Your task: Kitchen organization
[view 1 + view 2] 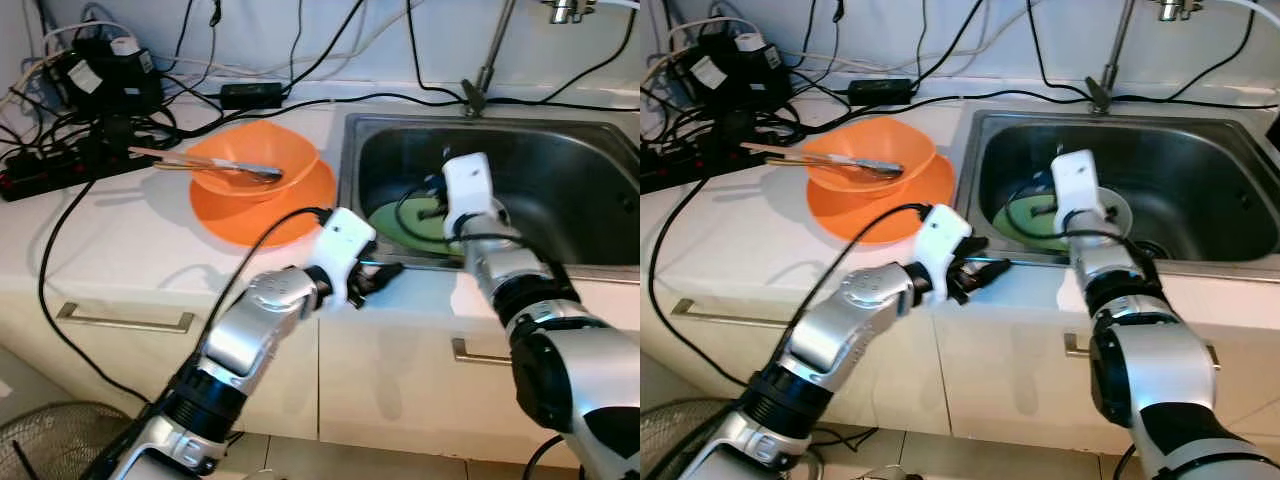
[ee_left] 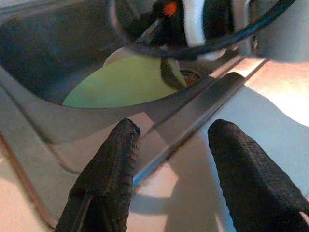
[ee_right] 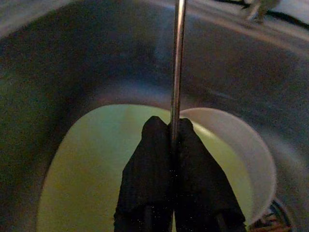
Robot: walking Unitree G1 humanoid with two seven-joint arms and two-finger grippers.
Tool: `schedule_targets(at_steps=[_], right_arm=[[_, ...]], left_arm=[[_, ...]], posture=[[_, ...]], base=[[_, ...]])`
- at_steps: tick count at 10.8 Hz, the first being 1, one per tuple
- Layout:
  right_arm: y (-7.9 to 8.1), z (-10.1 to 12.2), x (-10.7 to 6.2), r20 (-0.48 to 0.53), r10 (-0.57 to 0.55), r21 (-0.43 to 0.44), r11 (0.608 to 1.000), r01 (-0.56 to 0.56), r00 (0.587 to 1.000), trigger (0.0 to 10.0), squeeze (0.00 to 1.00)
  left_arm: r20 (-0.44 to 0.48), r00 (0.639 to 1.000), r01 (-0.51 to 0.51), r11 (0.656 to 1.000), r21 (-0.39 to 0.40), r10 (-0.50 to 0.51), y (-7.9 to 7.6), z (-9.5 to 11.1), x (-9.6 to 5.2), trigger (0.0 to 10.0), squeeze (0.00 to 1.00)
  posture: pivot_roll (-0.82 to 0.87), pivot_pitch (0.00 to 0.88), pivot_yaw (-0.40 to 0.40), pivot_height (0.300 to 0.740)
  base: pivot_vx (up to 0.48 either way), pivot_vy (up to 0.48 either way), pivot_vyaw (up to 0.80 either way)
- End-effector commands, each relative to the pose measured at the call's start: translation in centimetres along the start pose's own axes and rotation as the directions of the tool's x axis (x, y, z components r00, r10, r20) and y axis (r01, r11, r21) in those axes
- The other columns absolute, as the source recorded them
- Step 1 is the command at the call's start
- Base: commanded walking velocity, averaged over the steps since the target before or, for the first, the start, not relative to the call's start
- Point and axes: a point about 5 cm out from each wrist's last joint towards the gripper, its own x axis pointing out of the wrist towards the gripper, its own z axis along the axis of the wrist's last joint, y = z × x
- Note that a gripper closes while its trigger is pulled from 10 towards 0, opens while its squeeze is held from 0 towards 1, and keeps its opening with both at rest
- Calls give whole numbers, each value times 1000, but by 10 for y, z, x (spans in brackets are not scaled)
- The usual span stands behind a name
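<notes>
In the steel sink (image 1: 570, 170) lies a light green plate (image 3: 96, 164) with a white dish (image 3: 241, 145) partly under it. My right gripper (image 3: 171, 129) hangs over the green plate inside the sink, shut on a thin metal rod (image 3: 178, 58) that points away from the fingers. My left gripper (image 2: 174, 140) is open at the sink's front rim (image 2: 193, 116), just above the white counter, with nothing between its fingers. On the counter to the left an orange bowl (image 1: 255, 155) sits on an orange plate (image 1: 300, 215) and holds a metal utensil (image 1: 240, 168).
A faucet (image 1: 490, 60) rises behind the sink. Power strips, adapters and black cables (image 1: 90, 100) crowd the counter's back left, and one cable trails over the front edge. Drawer handles (image 1: 125, 322) run below the counter. A fan grille (image 1: 45, 440) stands on the floor at lower left.
</notes>
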Motion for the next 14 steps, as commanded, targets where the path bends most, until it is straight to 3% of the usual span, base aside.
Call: schedule_targets(at_steps=[1,4,5,6,9,10,11,12,14], right_arm=[[5,-5,0,-27,20,3,1000,-20,999,10000,0],[10,-14,-1,-65,35,-5,999,-36,997,10000,0],[11,-16,-1,-74,42,-4,999,-43,996,10000,553],[12,-18,-2,-82,43,-5,999,-44,996,10000,1000],[11,-16,-1,-69,37,-2,999,-37,997,10000,1000],[8,-2,0,16,7,-45,999,-7,1000,10000,0],[6,12,0,97,-8,-50,999,13,995,10000,0],[2,39,-2,256,-48,-23,998,56,966,10000,0],[-5,59,-8,406,-100,43,995,90,908,10000,0]], left_arm=[[3,1000,14,1000,14,-14,-3,5,-1,10000,0],[1,1000,7,1000,13,-7,-2,5,-1,10000,0],[1,1000,5,1000,13,-5,-2,5,-1,10000,0],[2,1000,2,1000,10,-3,-2,5,-1,10000,0],[0,1000,-3,1000,6,3,0,5,-2,10000,0],[9,1000,-7,1000,5,7,0,6,-2,10000,0],[17,1000,-15,1000,2,15,1,6,-3,10000,0],[33,999,-37,999,-8,37,3,7,-4,10000,0],[51,996,-66,998,-17,67,8,9,-5,10000,0]], posture=[[134,0,16,740],[133,0,20,740],[133,0,20,740],[136,0,20,740],[135,0,22,740],[133,0,25,740],[132,0,26,740],[124,0,31,740],[106,0,37,740]], base=[[0,0,0],[0,0,0],[0,0,0],[0,0,0],[0,0,0],[0,0,0],[0,0,0],[0,0,0],[0,0,0]])
